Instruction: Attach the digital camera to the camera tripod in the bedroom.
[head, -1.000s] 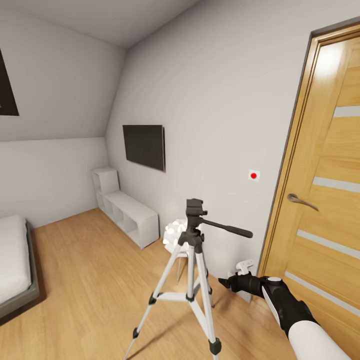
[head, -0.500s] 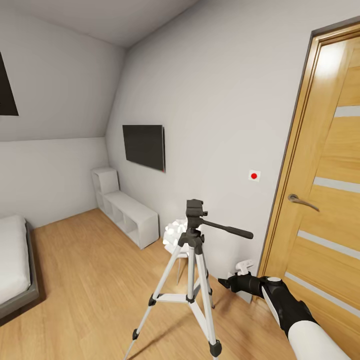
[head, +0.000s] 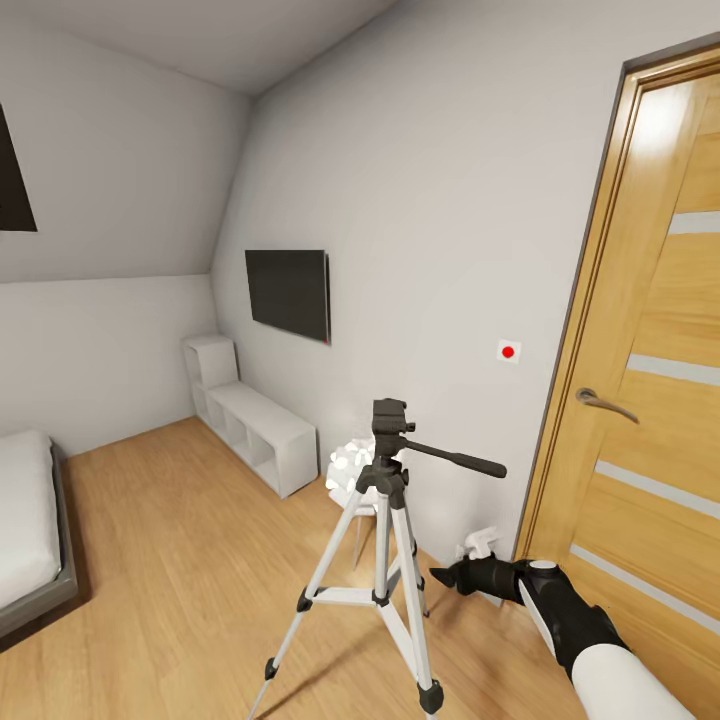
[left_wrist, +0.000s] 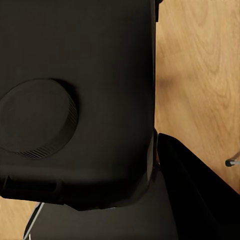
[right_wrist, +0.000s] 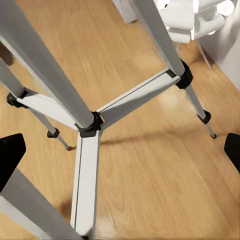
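Note:
The camera tripod (head: 385, 500) stands on the wood floor in the middle of the head view, with silver-white legs, a black head and a pan handle (head: 455, 458) pointing right. My right gripper (head: 442, 577) hangs low just right of the tripod's legs, beside the wall. In the right wrist view its black fingertips (right_wrist: 11, 152) sit far apart, so my right gripper (right_wrist: 120, 150) is open, with the tripod's leg brace (right_wrist: 90, 125) close ahead. A black bulk with a round ridged disc (left_wrist: 37, 120) sits against the left wrist camera; I cannot tell whether it is the digital camera.
A wooden door (head: 650, 400) with a handle (head: 605, 403) is at the right, and a red-dot wall switch (head: 508, 351) beside it. A wall TV (head: 290, 293), a low white shelf (head: 255, 425), a white bulbous object (head: 350, 465) and a bed (head: 30, 530) are around.
My right gripper has sunk a little and shifted slightly left, nearer the floor by the tripod's legs. The tripod has not moved.

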